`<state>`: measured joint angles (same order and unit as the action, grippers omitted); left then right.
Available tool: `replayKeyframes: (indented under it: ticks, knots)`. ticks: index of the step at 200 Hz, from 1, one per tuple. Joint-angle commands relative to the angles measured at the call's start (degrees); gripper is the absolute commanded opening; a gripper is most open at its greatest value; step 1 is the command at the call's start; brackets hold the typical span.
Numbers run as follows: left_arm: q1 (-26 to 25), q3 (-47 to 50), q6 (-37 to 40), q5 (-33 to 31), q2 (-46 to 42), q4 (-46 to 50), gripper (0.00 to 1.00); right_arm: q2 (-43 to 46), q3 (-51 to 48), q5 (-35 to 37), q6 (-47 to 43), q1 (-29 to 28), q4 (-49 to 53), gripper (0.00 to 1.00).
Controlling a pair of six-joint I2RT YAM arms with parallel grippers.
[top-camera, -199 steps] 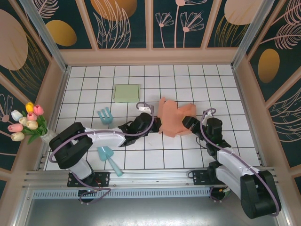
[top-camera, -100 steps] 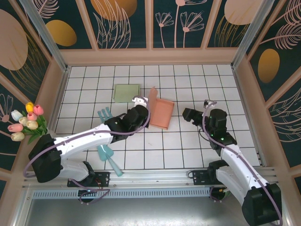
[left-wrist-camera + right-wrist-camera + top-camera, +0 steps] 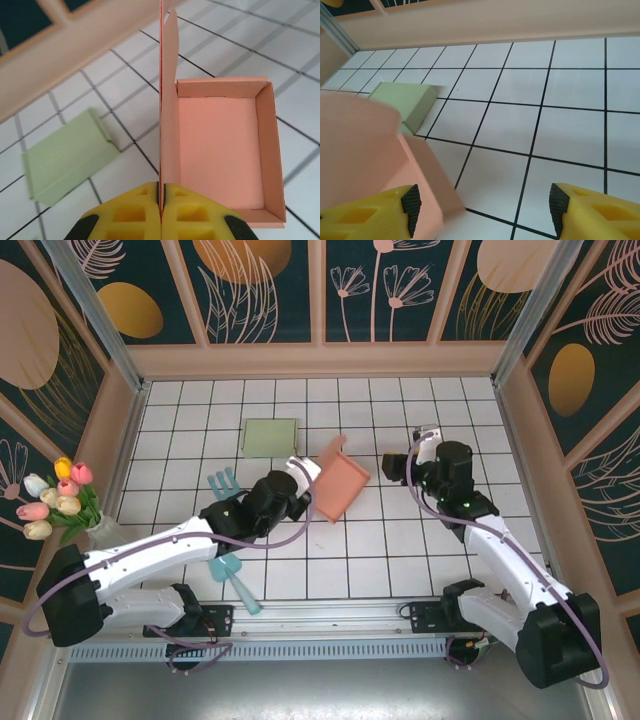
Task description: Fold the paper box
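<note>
Squarely in left pincer (image 3: 161, 194): paper box (image 3: 220, 150)

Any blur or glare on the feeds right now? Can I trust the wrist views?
Right wrist: the pink paper box is smeared and soft-edged at left, floor tiles crisp. Left wrist: sharp, box walls and the left gripper pinching its flap clear. Top external: even light, soft shadows, no glare.
</note>
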<state>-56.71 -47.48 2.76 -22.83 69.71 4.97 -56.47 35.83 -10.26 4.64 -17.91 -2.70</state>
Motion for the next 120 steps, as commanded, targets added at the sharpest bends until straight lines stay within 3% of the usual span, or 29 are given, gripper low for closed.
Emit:
replayKeyframes:
  ticks: [1, 49, 78, 120]
  knots:
    - [-0.42, 1.33, 11.58, 9.76, 2.85, -3.05, 0.0, 3.7, -2.11, 0.89, -8.0, -0.36, -2.77, 0.71]
    - [-0.43, 1.49, 18.9, 15.75, 2.95, -2.58, 0.0, 6.2, -2.42, 2.16, -25.97, 1.7, -5.76, 0.75]
    - [-0.46, 2.1, 19.06, 21.2, 1.14, -2.73, 0.0, 4.62, -1.34, -9.5, -34.9, 3.24, -2.94, 0.76]
    - [-0.44, 0.96, 19.3, 22.14, 1.72, -1.88, 0.0, 4.13, -4.01, -20.54, -49.15, 3.29, -0.64, 0.75]
